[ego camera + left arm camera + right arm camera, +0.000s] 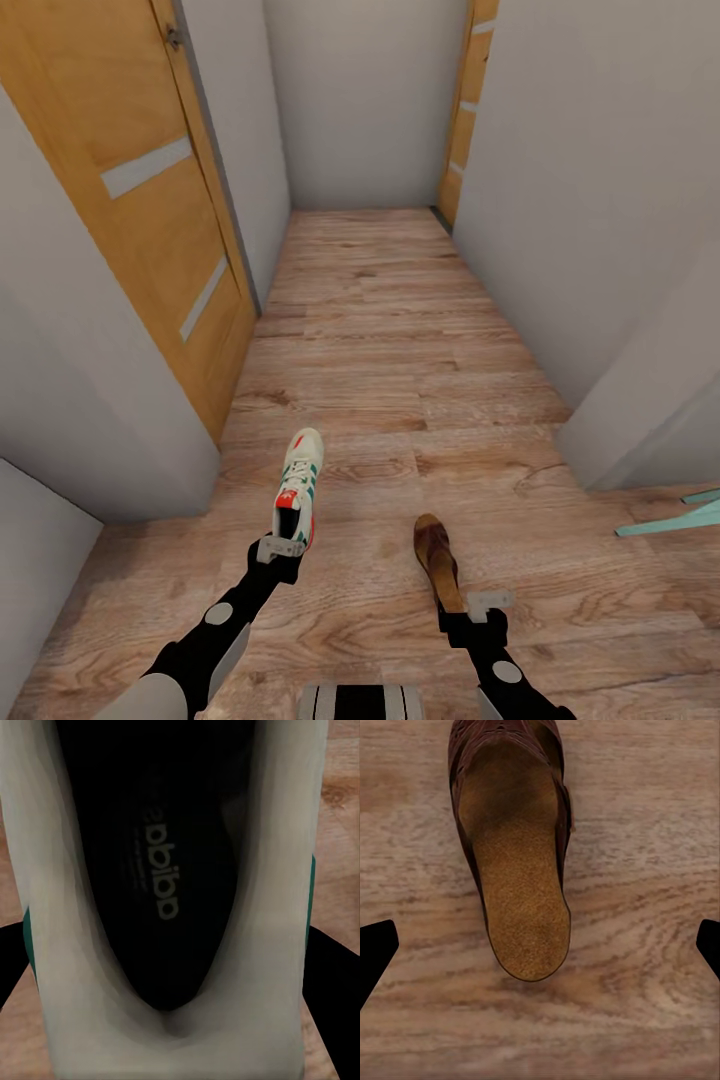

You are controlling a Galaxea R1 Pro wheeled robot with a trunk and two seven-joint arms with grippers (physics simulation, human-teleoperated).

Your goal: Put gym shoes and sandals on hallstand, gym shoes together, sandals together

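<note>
A white gym shoe [299, 482] with green stripes points away from me on the corridor floor [400, 330]. My left gripper [281, 549] is shut on its heel. In the left wrist view the shoe's dark opening [161, 870] sits between the black fingers [10, 964], which press on its sides. A brown sandal [437, 556] lies to the right on the planks. My right gripper [484, 603] hovers over its heel end, open. In the right wrist view the sandal's tan footbed [521, 892] lies between widely spread fingertips [375, 949] that do not touch it. The hallstand is out of view.
Grey walls line a narrow corridor running ahead. An orange wooden door [150, 210] stands on the left and another [466, 110] at the far right. A teal object [675, 518] juts in at the right edge beside a wall corner [590, 450].
</note>
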